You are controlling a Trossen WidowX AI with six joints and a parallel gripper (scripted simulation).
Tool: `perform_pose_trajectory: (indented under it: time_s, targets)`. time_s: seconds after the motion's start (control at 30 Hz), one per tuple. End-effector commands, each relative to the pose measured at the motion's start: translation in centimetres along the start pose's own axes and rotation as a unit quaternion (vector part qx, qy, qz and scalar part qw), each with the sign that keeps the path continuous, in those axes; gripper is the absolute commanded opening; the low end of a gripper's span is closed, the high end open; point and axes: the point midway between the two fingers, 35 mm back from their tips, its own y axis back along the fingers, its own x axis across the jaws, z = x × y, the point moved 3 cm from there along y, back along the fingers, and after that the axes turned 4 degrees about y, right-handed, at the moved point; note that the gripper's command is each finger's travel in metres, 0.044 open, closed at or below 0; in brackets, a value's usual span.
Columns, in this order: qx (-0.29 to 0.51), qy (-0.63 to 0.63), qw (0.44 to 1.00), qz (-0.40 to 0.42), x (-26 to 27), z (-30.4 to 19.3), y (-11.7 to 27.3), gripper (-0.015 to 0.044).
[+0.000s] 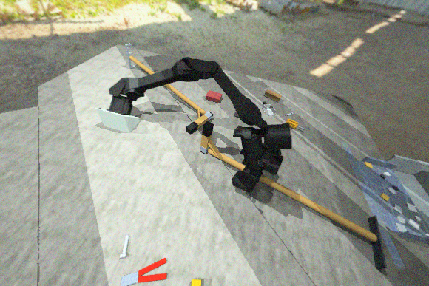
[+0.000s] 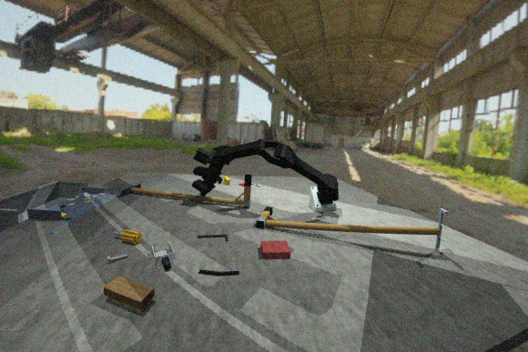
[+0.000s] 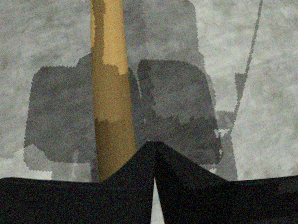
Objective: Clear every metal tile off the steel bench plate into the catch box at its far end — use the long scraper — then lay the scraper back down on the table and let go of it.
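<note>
Pliers [image 1: 151, 269], red handles, nearest in top view; bolt [image 1: 126, 246] [image 2: 255, 185] just beyond. Scraper [image 1: 318, 208] [image 2: 173, 194] [image 3: 112, 100] along bench [image 1: 148, 185] [image 2: 319, 328] [image 3: 270, 75], blade near tiles [image 1: 413, 224] [image 2: 69, 203]; plate or box unclear. Hand [image 1: 254, 179] [image 2: 203, 193] [image 3: 153, 148] over handle, fully closed, empty. Red block [image 1: 214, 96] [image 2: 275, 249] farther.

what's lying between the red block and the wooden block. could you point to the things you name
A thin black strip [image 2: 218, 273] lies between the red block [image 1: 214, 96] [image 2: 275, 250] and wooden block [image 1: 273, 95] [image 2: 129, 293], seen in the exterior view.
</note>
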Motion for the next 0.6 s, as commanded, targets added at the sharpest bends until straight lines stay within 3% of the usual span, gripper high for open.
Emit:
perform_pose_trajectory:
  time_s: [0.0, 0.57]
  targets:
    - [0.006, 0.004, 1.0, 0.003, 0.8, -0.3, -0.6, 0.0]
    - [0.0, 0.0, 1.0, -0.001, -0.2, 2.0, 4.3, 0.0]
